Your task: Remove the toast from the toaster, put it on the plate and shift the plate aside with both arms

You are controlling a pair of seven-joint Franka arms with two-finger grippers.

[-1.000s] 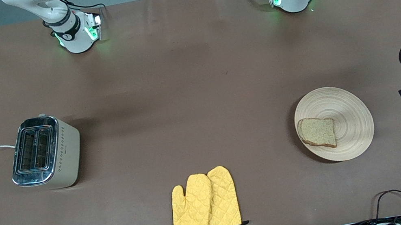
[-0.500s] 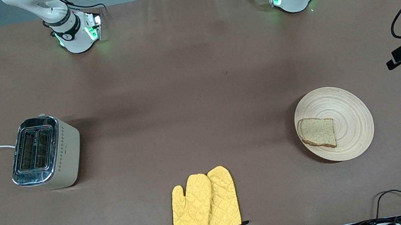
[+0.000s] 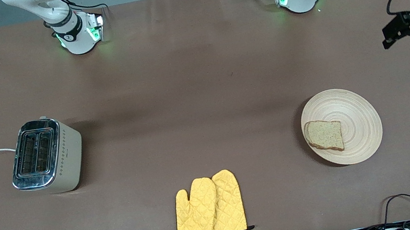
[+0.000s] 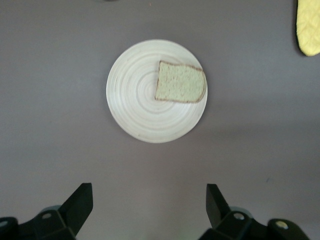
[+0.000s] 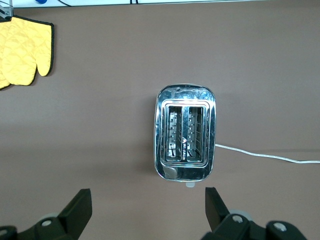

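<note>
Left tool point(image 4: 147, 207) rose, spread; right tool point(image 5: 147, 210) spread; toast point(image 3: 324, 135) flat on plate point(image 3: 355, 105).

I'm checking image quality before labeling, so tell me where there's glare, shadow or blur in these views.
Front view: green base lights glow on the table; the toaster casts a soft shadow; the left gripper looks motion-blurred. Left wrist view: even light, the toast and the plate sharp. Right wrist view: the toaster's chrome top reflects brightly.

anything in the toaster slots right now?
Nothing: both slots of the toaster show only bare wire racks. The toast lies on the plate, toward the right arm's side of it. What is under the slice is covered.
</note>
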